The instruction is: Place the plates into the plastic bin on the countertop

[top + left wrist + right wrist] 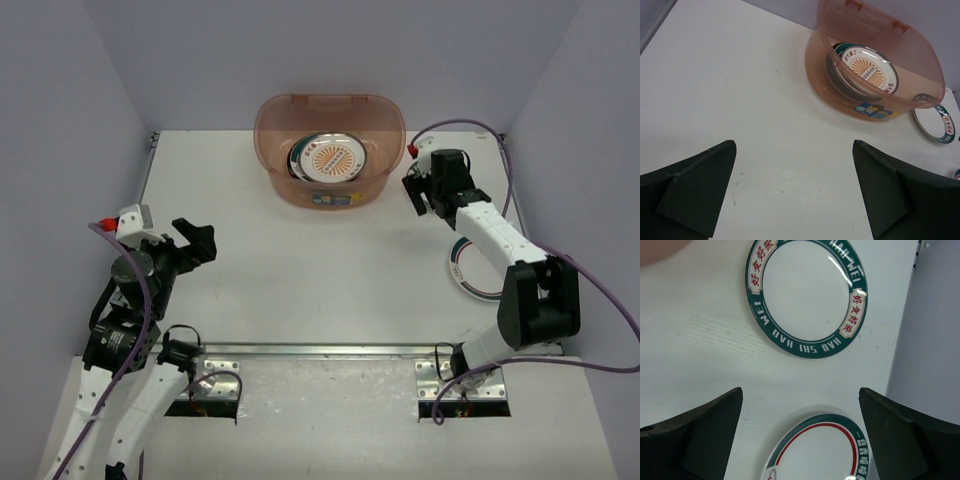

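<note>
The reddish plastic bin [298,188] stands at the back middle of the white countertop [300,290]. Plates lie stacked inside it, an orange sunburst plate [333,160] on top; the left wrist view shows the bin [840,97] and that plate [867,70] too. Below my right gripper [800,405], which is open, lie a teal-rimmed lettered plate [806,295] and a teal plate with a red ring [820,452]. The red-ringed plate [462,272] shows partly under the right arm. My left gripper [200,243] hangs open over bare table at the left [794,150].
Grey walls close the table at the back and both sides; the right wall [935,330] is close to the two plates. A metal strip [320,350] runs along the front edge. A purple cable [470,125] loops behind the right arm.
</note>
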Action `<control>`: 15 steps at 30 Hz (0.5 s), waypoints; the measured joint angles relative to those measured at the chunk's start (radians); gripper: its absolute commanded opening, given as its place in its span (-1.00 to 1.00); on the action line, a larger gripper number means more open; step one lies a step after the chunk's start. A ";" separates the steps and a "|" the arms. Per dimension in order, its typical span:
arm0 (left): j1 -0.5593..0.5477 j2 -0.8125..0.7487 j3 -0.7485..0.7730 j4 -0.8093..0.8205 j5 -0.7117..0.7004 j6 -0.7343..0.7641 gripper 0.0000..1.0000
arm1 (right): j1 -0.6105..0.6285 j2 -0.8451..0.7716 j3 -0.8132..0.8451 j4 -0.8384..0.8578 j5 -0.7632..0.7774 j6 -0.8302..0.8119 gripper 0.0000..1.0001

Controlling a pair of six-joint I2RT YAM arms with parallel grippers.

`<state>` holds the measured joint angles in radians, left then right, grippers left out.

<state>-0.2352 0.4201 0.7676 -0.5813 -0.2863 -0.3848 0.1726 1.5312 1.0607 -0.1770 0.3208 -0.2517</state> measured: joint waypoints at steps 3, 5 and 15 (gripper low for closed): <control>0.000 -0.001 -0.001 0.004 0.011 0.006 1.00 | -0.027 0.007 -0.067 0.037 -0.074 -0.085 0.98; 0.000 -0.001 -0.002 0.008 0.017 0.010 1.00 | -0.034 0.022 -0.074 0.075 -0.116 -0.143 0.98; -0.012 -0.037 -0.005 0.013 0.021 0.013 1.00 | -0.081 0.222 -0.107 0.256 -0.276 -0.447 0.97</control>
<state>-0.2476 0.3830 0.7628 -0.5684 -0.2649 -0.3714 0.0917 1.7534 0.9535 0.0789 0.0449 -0.6986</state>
